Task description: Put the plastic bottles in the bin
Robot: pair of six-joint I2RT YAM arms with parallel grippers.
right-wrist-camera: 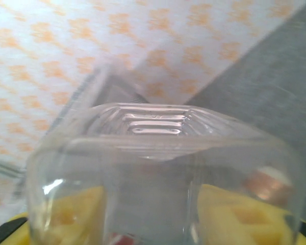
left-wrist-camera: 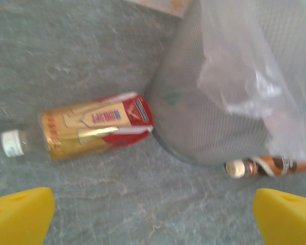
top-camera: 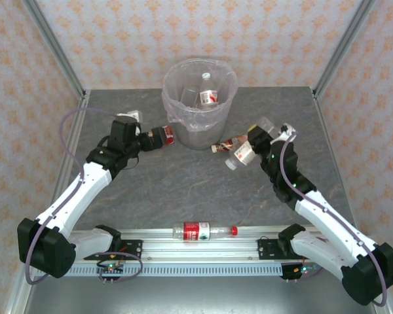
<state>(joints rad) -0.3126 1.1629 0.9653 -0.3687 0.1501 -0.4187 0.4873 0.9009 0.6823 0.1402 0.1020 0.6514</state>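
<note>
The left gripper [left-wrist-camera: 153,217] is held wide open, with nothing in it. A red and gold bottle [left-wrist-camera: 92,127] is seen lying on the table [top-camera: 183,190] just past it, right beside the left side of the bin [top-camera: 177,112]. A clear bottle [right-wrist-camera: 158,163] is squeezed tight by the right gripper [top-camera: 253,144], to the right of the bin. A small bottle [top-camera: 208,97] is seen inside the bin. A brown bottle [top-camera: 225,145] is laid beside it, and a red-capped bottle [top-camera: 203,230] at the near edge.
</note>
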